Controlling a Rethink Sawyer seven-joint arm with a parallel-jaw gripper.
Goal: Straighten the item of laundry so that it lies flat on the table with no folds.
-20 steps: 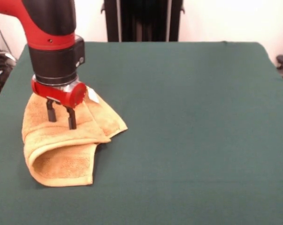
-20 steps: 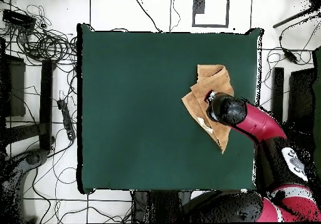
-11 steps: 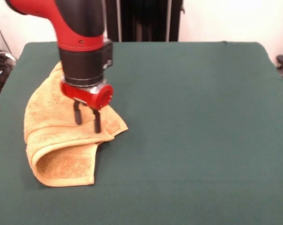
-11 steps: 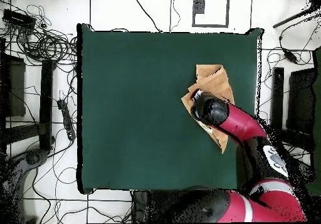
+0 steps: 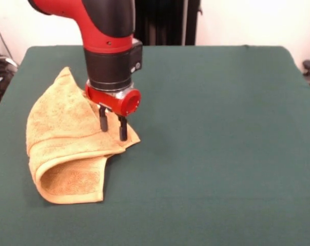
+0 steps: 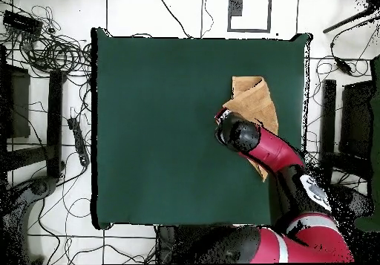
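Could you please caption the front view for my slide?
Open gripper poised over the folded towel's corner on the table.

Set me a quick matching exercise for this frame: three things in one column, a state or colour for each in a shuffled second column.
Things:
1. towel
2. table
3. gripper

States:
A. covered in dark green cloth
B. open, fingers pointing down over a cloth corner
C. mustard yellow, folded over on itself

Pairs: 1-C, 2-A, 3-B
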